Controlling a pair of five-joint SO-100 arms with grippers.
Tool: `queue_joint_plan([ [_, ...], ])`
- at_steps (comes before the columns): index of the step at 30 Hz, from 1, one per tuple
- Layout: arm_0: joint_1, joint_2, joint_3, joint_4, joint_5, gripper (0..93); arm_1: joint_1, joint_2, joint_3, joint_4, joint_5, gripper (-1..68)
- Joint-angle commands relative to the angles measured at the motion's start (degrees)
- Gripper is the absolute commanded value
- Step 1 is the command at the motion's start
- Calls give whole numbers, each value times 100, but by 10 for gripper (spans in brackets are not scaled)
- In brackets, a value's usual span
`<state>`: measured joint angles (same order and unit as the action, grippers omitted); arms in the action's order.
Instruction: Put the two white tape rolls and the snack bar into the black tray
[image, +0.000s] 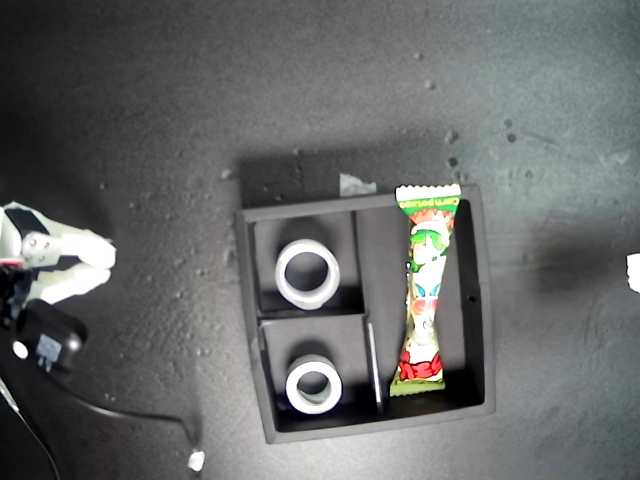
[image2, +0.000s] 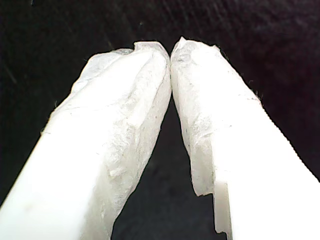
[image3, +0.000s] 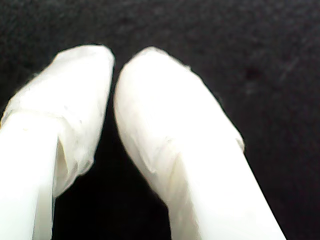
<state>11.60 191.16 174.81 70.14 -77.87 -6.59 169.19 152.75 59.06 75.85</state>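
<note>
The black tray (image: 478, 300) lies right of the middle in the exterior view. Each of its two small compartments holds one white tape roll (image: 308, 272) (image: 314, 386), lying flat. The snack bar (image: 426, 290), green and white with red print, lies in the long compartment, its upper crimped end reaching the tray's wall. My first gripper (image2: 171, 55) is shut over dark table, nothing between its fingers. My second gripper (image3: 115, 70) is also shut and holds nothing. Which arm is which cannot be told from the wrist views.
An arm's white gripper (image: 70, 265) sits at the exterior view's left edge, with a black box (image: 45, 340) and cable (image: 120, 410) below it. A white bit (image: 633, 272) shows at the right edge. Small pale scraps (image: 355, 185) (image: 195, 460) lie on the dark table.
</note>
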Motion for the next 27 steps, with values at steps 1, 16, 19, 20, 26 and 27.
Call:
queue_joint_plan([
  [1, -18, 272, 255, 53, -18, 1, 343, 1846, 1819, -246, -272, -7],
  [16, -396, 281, 501, 835, 633, 2, 1099, 2285, 2619, 1037, -2338, -1],
  [19, -404, 281, 501, 914, 677, 2, 1160, 2285, 2619, 1397, -2083, -1],
  [20, -378, 281, 501, 923, 633, 2, 1230, 2285, 2619, 1749, -1670, -1],
  [26, -352, 281, 501, 940, 448, 2, 1169, 2285, 2619, 1775, -1521, 1],
  [27, -352, 281, 501, 940, 448, 2, 1151, 2285, 2619, 1775, -1521, 1],
])
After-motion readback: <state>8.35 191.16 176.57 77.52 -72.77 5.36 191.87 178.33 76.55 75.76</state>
